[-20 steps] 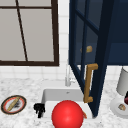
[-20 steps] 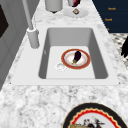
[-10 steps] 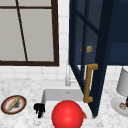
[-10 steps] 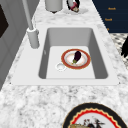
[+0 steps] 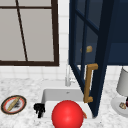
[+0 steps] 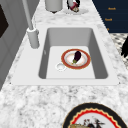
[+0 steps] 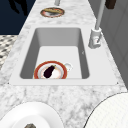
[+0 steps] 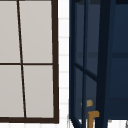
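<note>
My left hand point(image 5: 39, 109) hangs in the air by the sink's front left corner, fingers loose and pointing down, holding nothing. The same hand is at the right edge of the left side view point(image 6: 125, 47) and at the top left of the right side view point(image 7: 18, 6). In the white sink point(image 6: 98, 62) lies a red-rimmed plate point(image 6: 83, 62) with a dark eggplant point(image 6: 77, 56) on it, also seen from the right point(image 7: 50, 70). A red sphere point(image 5: 67, 115) covers the sink's front in the front view.
A blue cabinet door point(image 5: 102, 57) with a brass handle point(image 5: 88, 82) stands open over the sink's right side. The faucet point(image 6: 31, 27) rises behind the basin. A patterned plate point(image 5: 13, 104) sits on the left counter, a white canister point(image 5: 123, 82) and a plate point(image 5: 117, 106) on the right.
</note>
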